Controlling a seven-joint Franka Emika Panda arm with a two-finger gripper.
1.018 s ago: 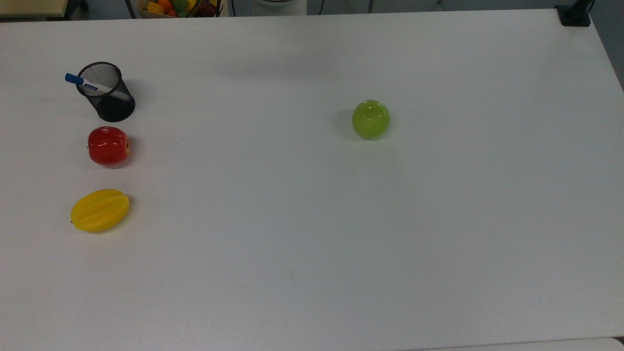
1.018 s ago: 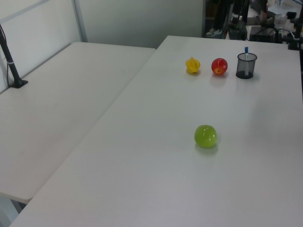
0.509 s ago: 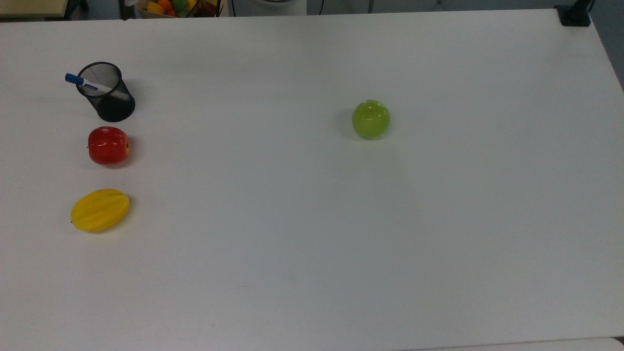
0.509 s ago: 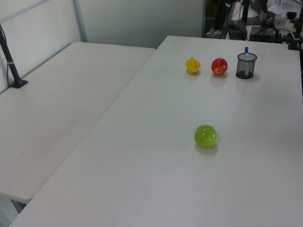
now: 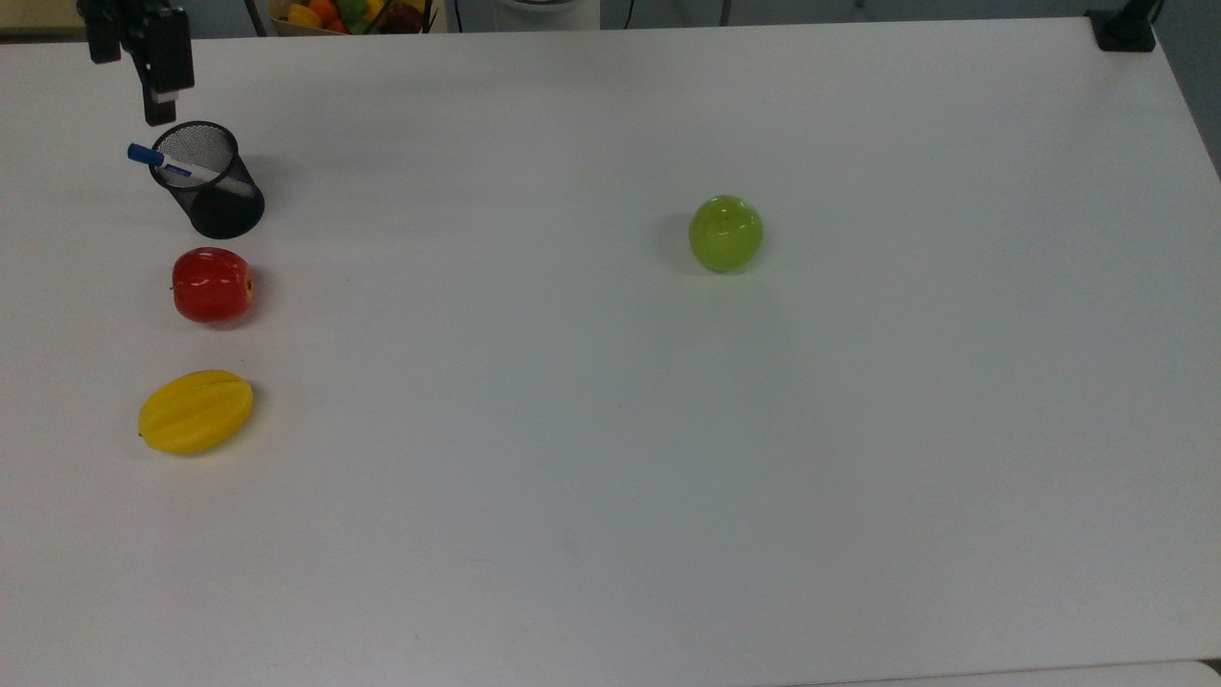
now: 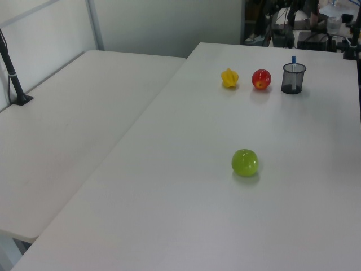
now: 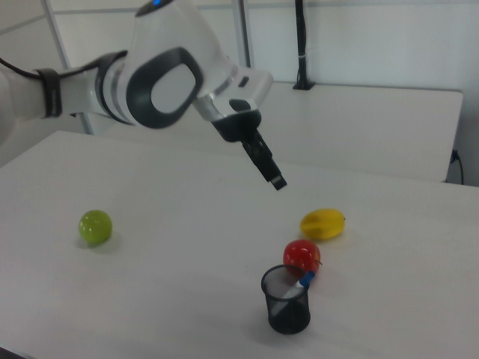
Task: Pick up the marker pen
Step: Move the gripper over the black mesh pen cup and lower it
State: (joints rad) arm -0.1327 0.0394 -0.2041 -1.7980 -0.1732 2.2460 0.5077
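The marker pen (image 5: 181, 169), white with a blue cap, leans inside a black mesh cup (image 5: 217, 205) at the top view's far left, cap end poking over the rim. In the right view the marker pen (image 7: 304, 281) shows its blue cap above the cup (image 7: 286, 301). My gripper (image 5: 155, 100) hangs just beyond the cup's far rim in the top view, apart from the pen. In the right view the gripper (image 7: 275, 179) is well above the cup and holds nothing. In the left view the marker pen (image 6: 293, 60) stands up in the cup (image 6: 293, 78).
A red apple (image 5: 212, 284) and a yellow starfruit (image 5: 196, 411) lie in a row with the cup. A green apple (image 5: 726, 233) sits alone mid-table. A fruit box (image 5: 348, 14) stands past the table's far edge. A black post base (image 5: 1126, 29) occupies the top view's far right corner.
My gripper has come into the top view at its upper left, close to the cup. The pen, cup and fruits have not moved.
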